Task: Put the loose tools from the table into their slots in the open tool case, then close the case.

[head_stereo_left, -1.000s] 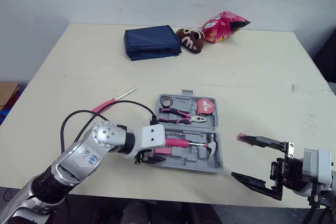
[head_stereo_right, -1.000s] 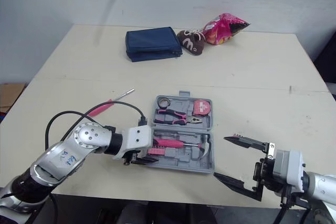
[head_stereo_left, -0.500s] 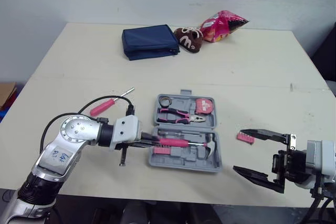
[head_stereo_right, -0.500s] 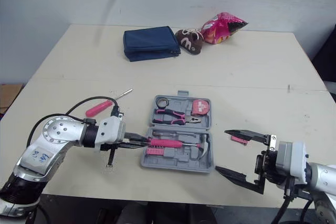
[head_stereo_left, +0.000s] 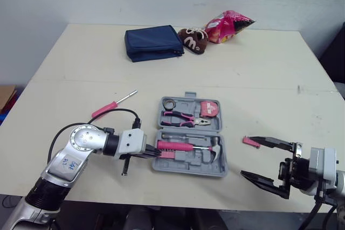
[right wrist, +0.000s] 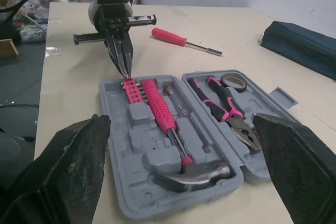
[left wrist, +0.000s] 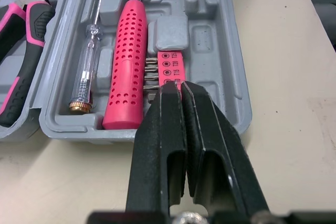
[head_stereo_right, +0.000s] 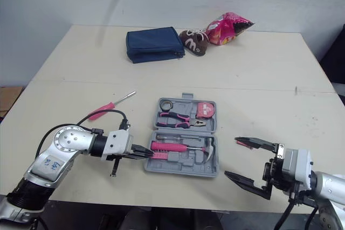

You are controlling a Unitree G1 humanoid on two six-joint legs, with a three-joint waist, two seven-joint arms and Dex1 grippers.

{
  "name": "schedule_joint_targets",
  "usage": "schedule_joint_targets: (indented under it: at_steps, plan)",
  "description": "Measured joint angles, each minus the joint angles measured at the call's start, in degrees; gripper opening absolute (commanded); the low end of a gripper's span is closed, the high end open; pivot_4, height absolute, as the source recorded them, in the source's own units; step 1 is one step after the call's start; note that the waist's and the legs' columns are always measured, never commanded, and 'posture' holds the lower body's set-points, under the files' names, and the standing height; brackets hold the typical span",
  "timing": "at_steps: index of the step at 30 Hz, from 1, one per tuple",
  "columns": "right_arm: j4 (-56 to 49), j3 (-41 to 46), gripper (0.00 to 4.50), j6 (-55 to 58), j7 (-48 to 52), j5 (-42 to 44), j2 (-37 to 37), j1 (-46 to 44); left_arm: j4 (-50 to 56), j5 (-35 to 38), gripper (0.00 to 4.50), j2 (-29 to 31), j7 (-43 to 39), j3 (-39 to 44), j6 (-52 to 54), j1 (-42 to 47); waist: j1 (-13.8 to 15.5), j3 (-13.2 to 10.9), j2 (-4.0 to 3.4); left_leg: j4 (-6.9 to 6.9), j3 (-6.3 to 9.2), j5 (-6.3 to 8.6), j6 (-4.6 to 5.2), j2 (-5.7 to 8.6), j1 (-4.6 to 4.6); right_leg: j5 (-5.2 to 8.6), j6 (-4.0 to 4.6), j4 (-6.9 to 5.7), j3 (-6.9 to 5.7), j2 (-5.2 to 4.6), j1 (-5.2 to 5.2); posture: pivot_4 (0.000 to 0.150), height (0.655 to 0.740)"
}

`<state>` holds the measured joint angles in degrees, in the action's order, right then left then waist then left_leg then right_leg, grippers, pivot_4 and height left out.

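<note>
Tool case [head_stereo_left: 188, 162]: lies open on the tabletop [head_stereo_left: 259, 74] near the front edge, both grey halves flat, hinge running left to right. Holds in the far half a tape roll [head_stereo_left: 171, 102], pink-handled pliers [head_stereo_left: 186, 117] and a tape measure [head_stereo_left: 210, 109]. Holds in the near half a hammer [head_stereo_left: 180, 146] with a pink handle, a clear tester screwdriver [left wrist: 86, 69] alongside that handle, and a pink bit holder [left wrist: 170, 64] at the left end, just beside the handle on its other side.

Left tool [head_stereo_left: 153, 154]: clenched, fingers pressed together. Hangs low over the tabletop at the case's left wall and points into the near half. Meets the outer end of the bit holder with its tips; cannot tell whether it pinches the strip or merely touches it.

Right tool [head_stereo_left: 248, 156]: released, fingers spread wide, grasping nothing. Hovers off the right side of the case, apart from it.

Small pink piece [head_stereo_left: 249, 141]: rests on the tabletop outside the case, just beside the tip of the right tool's upper finger, between that finger and the case wall. Cannot tell whether it touches the finger.

Loose pink screwdriver [head_stereo_left: 113, 106]: lies on the tabletop left of the case, beyond the left arm, metal shaft angled toward the far side. Stays clear of both tools.

Navy pouch [head_stereo_left: 153, 41], brown plush shoe [head_stereo_left: 194, 39] and pink snack bag [head_stereo_left: 229, 25]: sit in a row at the far side, well apart from the case.
</note>
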<state>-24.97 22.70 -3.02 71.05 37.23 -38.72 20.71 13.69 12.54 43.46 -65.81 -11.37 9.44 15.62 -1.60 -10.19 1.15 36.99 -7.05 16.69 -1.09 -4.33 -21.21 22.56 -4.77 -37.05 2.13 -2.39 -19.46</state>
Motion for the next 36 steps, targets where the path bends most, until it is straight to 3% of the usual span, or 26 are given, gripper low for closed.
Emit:
schedule_joint_targets:
  at_steps: [11,23,27,29,32,36]
  plan:
    - [2.5,0.06,4.5,-6.38,3.1,-0.71,2.57,4.09,-0.51,-5.42,0.06,0.33,1.17,-3.22,-3.06,2.03,0.02,0.02,-0.04,0.0,-0.02,0.02,0.02,0.02,0.06,-0.01,-0.02,0.0,0.01,-0.04,0.08,0.15,0.74]
    - [2.5,0.08,4.5,-7.09,1.7,-0.82,2.59,4.5,0.09,-8.32,0.06,-0.19,-0.52,-9.44,7.63,8.59,0.03,0.22,-0.34,0.0,-0.01,0.01,0.02,0.03,0.13,-0.01,-0.02,-0.01,0.02,-0.03,0.14,0.15,0.74]
    - [2.12,0.83,4.5,-6.54,0.37,-0.82,1.93,5.07,-2.43,-5.59,0.06,-1.83,-1.43,-6.62,3.49,6.73,0.04,0.23,-0.4,0.03,-0.01,0.01,0.02,0.04,0.07,-0.02,-0.03,-0.02,0.03,-0.06,0.09,0.15,0.74]
    - [2.94,5.59,4.5,-6.35,0.27,-0.62,0.3,7.06,-5.85,0.37,0.06,-2.65,-3.85,-0.42,-4.24,2.68,0.01,0.08,-0.31,0.0,-0.02,0.01,0.02,0.02,-0.02,-0.01,-0.02,-0.02,-0.03,-0.07,-0.05,0.15,0.74]
    - [5.66,11.05,4.5,-7.01,1.3,-0.37,-1.1,8.45,-8.97,7.76,0.88,-2.57,-5.61,10.11,-10.11,-0.55,-0.05,-0.02,-0.1,-0.02,0.01,0.04,-0.03,-0.08,0.0,0.01,0.02,0.03,-0.1,-0.03,-0.01,0.15,0.74]
    - [16.68,18.24,4.5,-9.25,3.94,-0.68,-1.66,10.24,-16.8,10.91,2.62,2.95,-6.88,21.88,-12.17,-8.82,-0.39,-0.04,-0.11,-0.12,-0.13,0.21,0.11,-0.09,0.07,0.06,0.11,0.15,-0.08,-0.08,-0.03,0.15,0.74]
